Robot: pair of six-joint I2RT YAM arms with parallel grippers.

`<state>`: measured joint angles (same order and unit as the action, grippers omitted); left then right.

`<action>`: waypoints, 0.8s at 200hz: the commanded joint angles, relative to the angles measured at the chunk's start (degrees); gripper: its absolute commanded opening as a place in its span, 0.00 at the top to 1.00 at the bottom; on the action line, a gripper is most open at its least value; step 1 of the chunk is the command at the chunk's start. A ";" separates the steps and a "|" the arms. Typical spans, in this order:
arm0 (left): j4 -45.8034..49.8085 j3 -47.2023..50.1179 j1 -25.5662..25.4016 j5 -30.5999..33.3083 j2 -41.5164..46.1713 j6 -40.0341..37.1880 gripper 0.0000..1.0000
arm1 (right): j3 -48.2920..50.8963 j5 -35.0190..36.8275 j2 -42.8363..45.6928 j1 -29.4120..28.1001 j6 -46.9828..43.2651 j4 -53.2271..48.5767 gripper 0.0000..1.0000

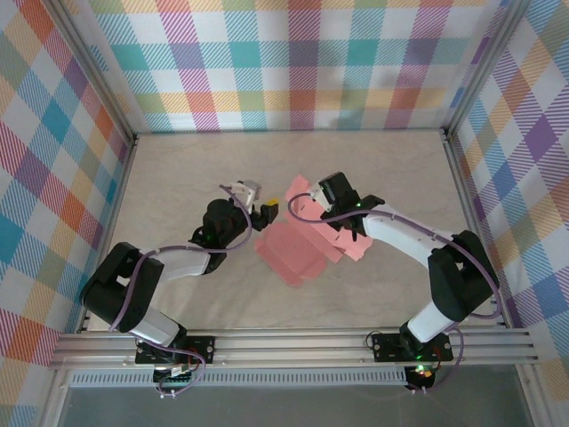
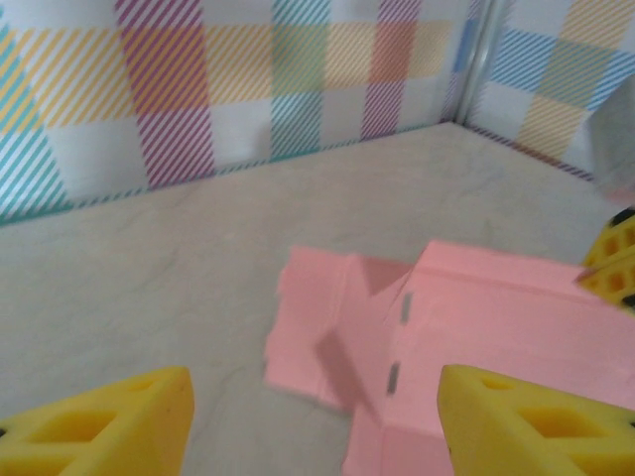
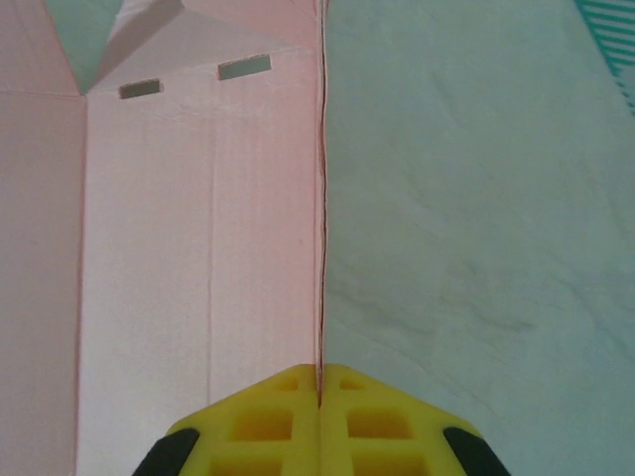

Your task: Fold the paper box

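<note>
The paper box [image 1: 298,245] is a salmon-pink die-cut sheet lying mostly flat at the table's middle, with creases and two small slots [image 2: 404,309]. One panel of it [image 3: 198,228] stands on edge in the right wrist view. My right gripper [image 3: 319,375] is shut on that panel's thin edge, and its yellow fingers [image 2: 615,263] show on either side of it. My left gripper [image 2: 316,421] is open just left of the sheet [image 2: 496,317], its yellow fingertips [image 2: 109,421] spread wide with nothing between them. From above, the left gripper [image 1: 265,213] hovers by the sheet's upper left corner.
Plaid walls [image 1: 293,62] close in the beige table [image 1: 178,178] on three sides, and an aluminium rail [image 1: 293,342] runs along the near edge. Bare table surface lies left of and behind the sheet.
</note>
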<state>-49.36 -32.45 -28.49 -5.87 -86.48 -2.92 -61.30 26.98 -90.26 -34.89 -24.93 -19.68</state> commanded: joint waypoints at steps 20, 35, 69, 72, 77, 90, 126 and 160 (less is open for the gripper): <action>3.53 1.33 2.51 2.03 3.04 2.80 0.34 | 3.21 5.45 3.34 -1.94 -3.25 3.35 1.00; 4.57 1.25 3.45 1.64 3.18 3.37 0.36 | 2.26 3.33 4.10 -2.11 -1.81 0.12 1.00; 5.04 1.67 5.17 0.71 3.49 3.87 0.37 | 2.81 4.58 5.25 -3.50 -3.48 0.13 1.00; 5.06 1.75 5.32 0.73 3.50 3.88 0.37 | 2.93 4.92 5.40 -3.78 -3.90 0.48 1.00; 5.17 1.77 5.50 0.69 3.51 3.91 0.37 | 3.23 5.70 5.40 -4.26 -4.82 1.14 1.00; 5.45 1.85 6.06 0.77 3.29 4.22 0.37 | 3.55 6.62 5.44 -5.53 -6.86 2.42 1.00; 7.23 1.04 9.06 -0.14 2.25 7.11 0.39 | 5.68 7.89 5.10 -9.33 -14.33 10.08 1.00; 8.78 -0.11 12.15 -1.77 0.95 10.29 0.38 | 7.57 10.64 3.67 -12.76 -21.30 19.37 1.00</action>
<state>-42.06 -31.42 -18.37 -5.72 -84.64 3.92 -55.20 34.54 -85.80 -45.65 -38.89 -10.28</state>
